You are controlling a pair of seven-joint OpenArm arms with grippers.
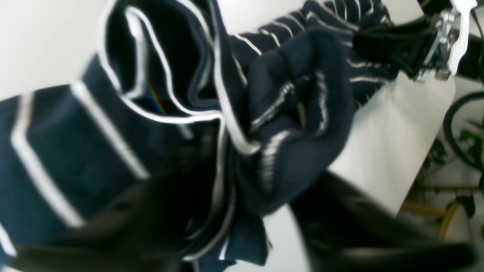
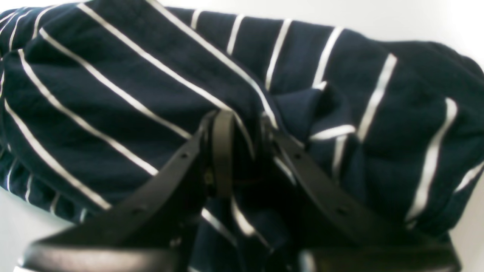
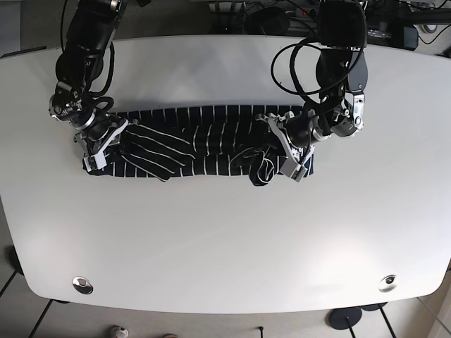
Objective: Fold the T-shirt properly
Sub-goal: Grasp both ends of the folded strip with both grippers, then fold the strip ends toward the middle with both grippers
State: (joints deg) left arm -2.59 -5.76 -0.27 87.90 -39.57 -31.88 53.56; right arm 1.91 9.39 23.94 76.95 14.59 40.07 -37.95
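Observation:
The navy T-shirt with thin white stripes (image 3: 201,137) lies in a long crumpled band across the white table (image 3: 225,232). My left gripper (image 3: 289,151) is opening at the bunched end on the right of the base view. In the left wrist view (image 1: 242,177) it is letting go of the bunched cloth. My right gripper (image 3: 106,143) is shut on the other end. In the right wrist view (image 2: 244,126) a fold of the shirt (image 2: 113,87) sits pinched between its black fingers (image 2: 223,143).
Two round metal fittings (image 3: 82,284) (image 3: 387,282) sit near the table's front edge. Cables (image 3: 296,67) hang from the left arm. The table's edge (image 1: 419,177) shows in the left wrist view, with floor clutter beyond it.

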